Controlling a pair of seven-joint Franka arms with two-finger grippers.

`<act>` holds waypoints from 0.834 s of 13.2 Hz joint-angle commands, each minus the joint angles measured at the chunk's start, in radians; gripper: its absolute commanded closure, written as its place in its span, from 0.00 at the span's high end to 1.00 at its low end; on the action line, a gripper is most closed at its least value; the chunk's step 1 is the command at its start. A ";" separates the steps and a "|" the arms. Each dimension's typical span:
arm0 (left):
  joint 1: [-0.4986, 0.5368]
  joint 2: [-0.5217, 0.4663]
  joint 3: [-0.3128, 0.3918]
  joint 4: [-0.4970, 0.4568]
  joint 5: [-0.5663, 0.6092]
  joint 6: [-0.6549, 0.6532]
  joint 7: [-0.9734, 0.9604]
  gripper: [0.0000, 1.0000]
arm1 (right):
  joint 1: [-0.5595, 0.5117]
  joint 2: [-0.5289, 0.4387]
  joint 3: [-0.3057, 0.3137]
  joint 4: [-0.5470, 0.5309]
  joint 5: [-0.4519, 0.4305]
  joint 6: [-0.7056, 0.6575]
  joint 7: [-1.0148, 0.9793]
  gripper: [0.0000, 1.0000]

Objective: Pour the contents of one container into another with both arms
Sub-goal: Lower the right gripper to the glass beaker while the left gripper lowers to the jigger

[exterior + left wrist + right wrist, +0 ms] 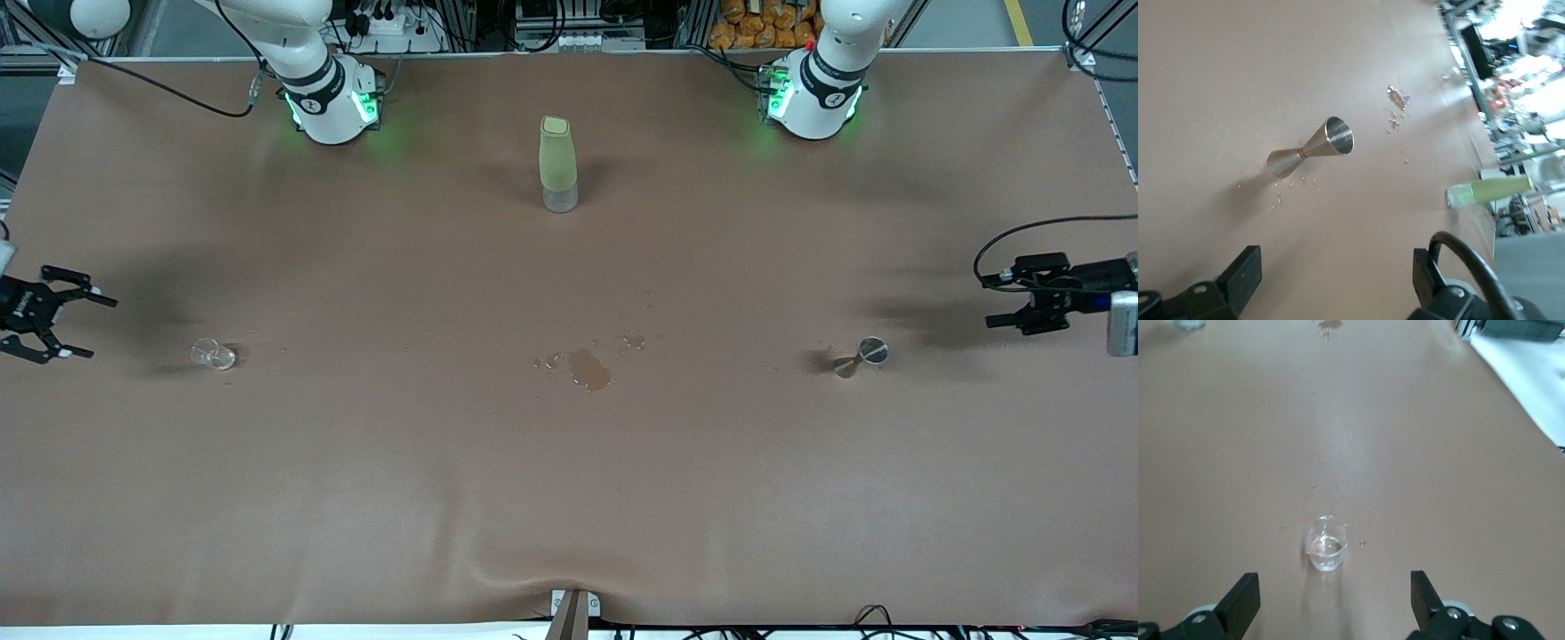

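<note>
Both pincers gape wide and empty: the left pincer (pixel 1000 300) near the steel jigger (pixel 861 356), the right pincer (pixel 84 324) near the small glass beaker (pixel 213 355). Each of the 2 vessels stands on the tabletop (pixel 569 498) and looks light, so an off-centre closing could tip it, adding to the spill (pixel 589 368) between them.

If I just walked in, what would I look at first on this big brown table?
Probably the tall green bottle standing alone between the two arm bases, and the wet spill mid-table, nearer the front camera. Then the open left hand beside a shiny metal jigger, and the open right hand beside a small clear glass.
</note>
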 commanded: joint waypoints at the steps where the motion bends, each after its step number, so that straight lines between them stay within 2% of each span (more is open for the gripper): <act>1: 0.001 0.024 -0.017 0.063 -0.039 -0.044 0.145 1.00 | 0.000 0.079 -0.027 0.019 0.123 -0.039 -0.073 1.00; 2: 0.001 0.025 -0.019 0.061 -0.055 -0.044 0.216 1.00 | -0.008 0.103 -0.027 0.017 0.157 -0.042 -0.093 1.00; 4: -0.011 0.086 -0.022 0.063 -0.188 -0.032 0.439 1.00 | -0.016 0.151 -0.027 0.017 0.226 -0.073 -0.138 1.00; 5: -0.034 0.096 -0.022 0.063 -0.216 -0.031 0.507 1.00 | -0.019 0.177 -0.027 0.019 0.258 -0.089 -0.164 1.00; 7: -0.042 0.102 -0.022 0.049 -0.218 -0.035 0.685 1.00 | -0.022 0.229 -0.027 0.020 0.318 -0.120 -0.208 1.00; 9: -0.045 0.148 -0.022 0.052 -0.215 -0.052 0.844 1.00 | -0.026 0.268 -0.027 0.020 0.362 -0.139 -0.248 1.00; 11: -0.048 0.166 -0.022 0.044 -0.214 -0.110 0.951 1.00 | -0.034 0.300 -0.026 0.023 0.393 -0.165 -0.273 1.00</act>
